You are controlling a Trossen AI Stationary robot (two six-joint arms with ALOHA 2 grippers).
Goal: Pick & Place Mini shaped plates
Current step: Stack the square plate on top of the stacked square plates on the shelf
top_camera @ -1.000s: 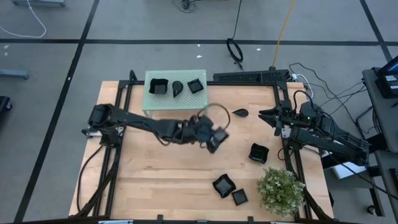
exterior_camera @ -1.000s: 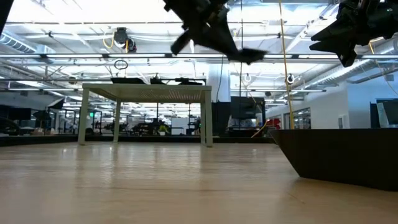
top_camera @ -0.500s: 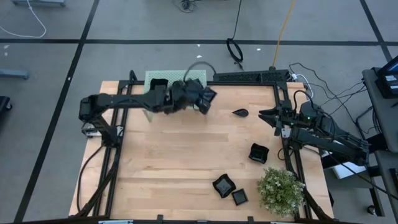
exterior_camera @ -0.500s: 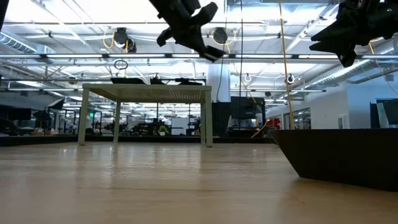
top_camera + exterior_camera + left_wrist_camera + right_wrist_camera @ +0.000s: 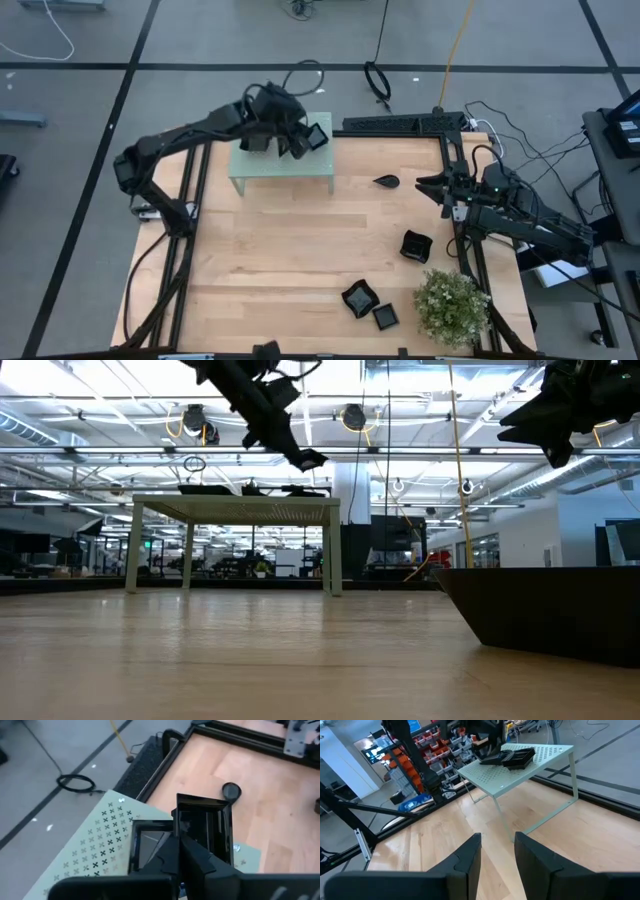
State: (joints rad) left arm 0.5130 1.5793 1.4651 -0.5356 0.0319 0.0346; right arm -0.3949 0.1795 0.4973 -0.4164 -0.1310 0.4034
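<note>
Pinching the rim of a square black plate (image 5: 204, 827), my left claw (image 5: 297, 141) hangs above the green perforated platform (image 5: 282, 167) at the far side of the wooden table (image 5: 280, 260). Its fingers are pressed together on that dish, which tilts in the grip over the platform's right end. From table height the claw (image 5: 285, 448) shows clear of the platform top (image 5: 235, 503), not resting on it.

My right claw (image 5: 432, 186) waits at the table's right edge, near the frame rail, fingers (image 5: 465, 862) standing apart with nothing between them.

A small potted plant (image 5: 452, 306) sits at the near right corner. Just beside it, towards the middle, lie a wavy-rimmed plate (image 5: 358, 297) and a smaller square plate (image 5: 385, 317), close together. Another square dish (image 5: 416, 245) rests farther up the right side, apart from those two. A teardrop plate (image 5: 386, 182) lies alone on the wood between the platform and my right claw.

On the platform itself, the left wrist view shows a second square plate (image 5: 145, 842) lying flat, partly under the one I hold. What else sits there is hidden by my arm.
</note>
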